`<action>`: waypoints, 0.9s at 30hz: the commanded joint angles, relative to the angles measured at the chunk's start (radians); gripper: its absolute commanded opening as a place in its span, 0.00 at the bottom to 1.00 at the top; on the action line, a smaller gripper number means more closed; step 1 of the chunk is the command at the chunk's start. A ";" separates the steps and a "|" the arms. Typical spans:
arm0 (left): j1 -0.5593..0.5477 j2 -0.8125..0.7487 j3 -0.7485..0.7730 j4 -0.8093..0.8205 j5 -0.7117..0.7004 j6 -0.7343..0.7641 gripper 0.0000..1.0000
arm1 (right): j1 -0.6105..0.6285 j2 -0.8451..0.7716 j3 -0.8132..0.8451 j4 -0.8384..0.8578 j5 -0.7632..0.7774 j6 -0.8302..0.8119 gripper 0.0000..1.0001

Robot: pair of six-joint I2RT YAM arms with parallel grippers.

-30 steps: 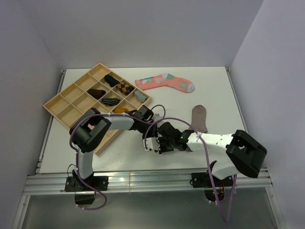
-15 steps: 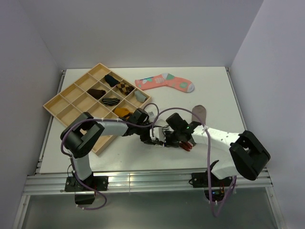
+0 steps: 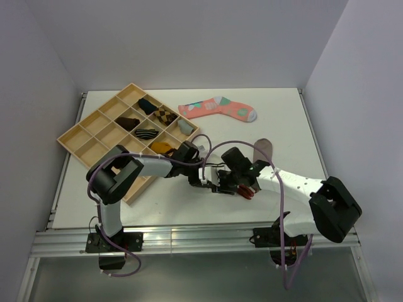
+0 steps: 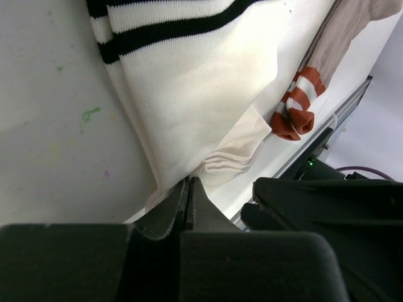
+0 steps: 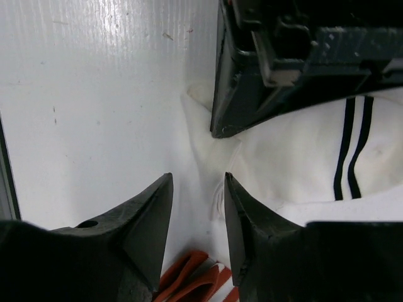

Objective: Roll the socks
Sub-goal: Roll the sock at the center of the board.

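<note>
The white desk [image 3: 296, 119] carried a shallow wooden compartment tray [image 3: 82, 134] with bundled socks [image 3: 147, 133], left of and beyond the left end effector [image 4: 189, 189]. A long coral-pink sock with teal patches [image 3: 217, 108] lay well beyond both tools, out of the way. The longer taupe-brown sock with a red-striped cuff [image 4: 343, 31] lay flat, its cuff just beside the short white ankle sock with dark stripes [image 4: 189, 88], directly ahead of the clenched left fingertips. Whether they pinched its hem was unclear. The right end effector [image 5: 198, 179] hung released over that hem, crowded by the left. Rolling looked barely begun: only a small fold.
</note>
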 commanded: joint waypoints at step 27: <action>0.029 0.116 0.134 -0.323 0.168 0.186 0.00 | 0.133 -0.106 -0.097 0.110 0.069 -0.119 0.44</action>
